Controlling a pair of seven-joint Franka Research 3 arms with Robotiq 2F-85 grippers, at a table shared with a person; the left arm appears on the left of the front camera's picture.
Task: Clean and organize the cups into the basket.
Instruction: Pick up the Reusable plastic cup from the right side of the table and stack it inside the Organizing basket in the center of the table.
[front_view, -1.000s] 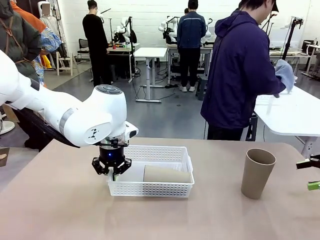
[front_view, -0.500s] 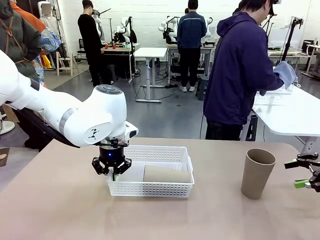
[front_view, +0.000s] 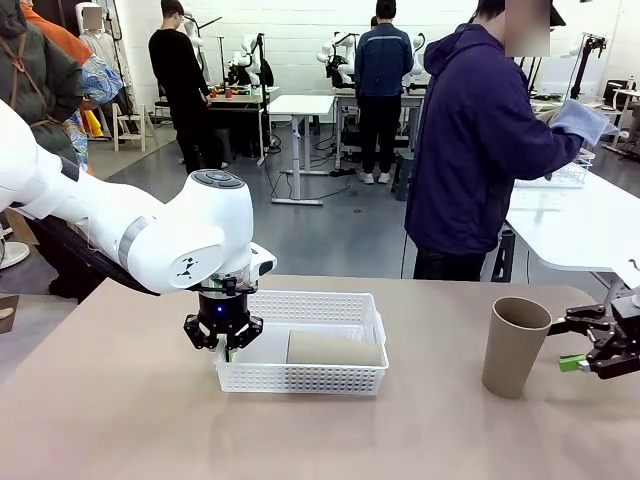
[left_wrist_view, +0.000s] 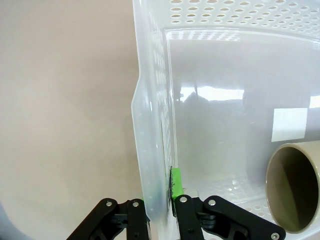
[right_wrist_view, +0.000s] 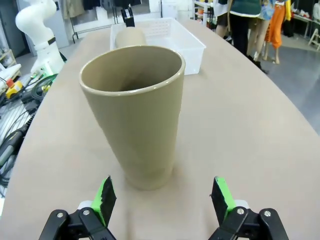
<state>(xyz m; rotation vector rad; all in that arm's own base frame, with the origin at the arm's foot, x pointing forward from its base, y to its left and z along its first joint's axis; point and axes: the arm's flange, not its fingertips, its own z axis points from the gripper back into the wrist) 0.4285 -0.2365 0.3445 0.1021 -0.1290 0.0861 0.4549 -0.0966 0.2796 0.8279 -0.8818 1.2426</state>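
Note:
The white lattice basket (front_view: 300, 378) sits mid-table with one tan cup (front_view: 335, 348) lying on its side inside. My left gripper (front_view: 224, 338) is shut on the basket's left wall. In the left wrist view my left gripper (left_wrist_view: 157, 204) pinches that wall (left_wrist_view: 150, 125), and the lying cup's mouth (left_wrist_view: 295, 185) shows at the right. A second tan cup (front_view: 513, 345) stands upright on the table to the right. My right gripper (front_view: 583, 350) is open just right of it. In the right wrist view the open gripper (right_wrist_view: 162, 200) faces this cup (right_wrist_view: 135, 115) without touching it.
A person in a dark blue jacket (front_view: 470, 140) stands at the far side, turned toward a white table (front_view: 580, 225) and holding a cloth. Bare tabletop (front_view: 430, 420) lies between basket and upright cup. The basket (right_wrist_view: 190, 47) shows far off in the right wrist view.
My right gripper has come in from the right edge toward the upright cup, still open. The left gripper and basket have not moved.

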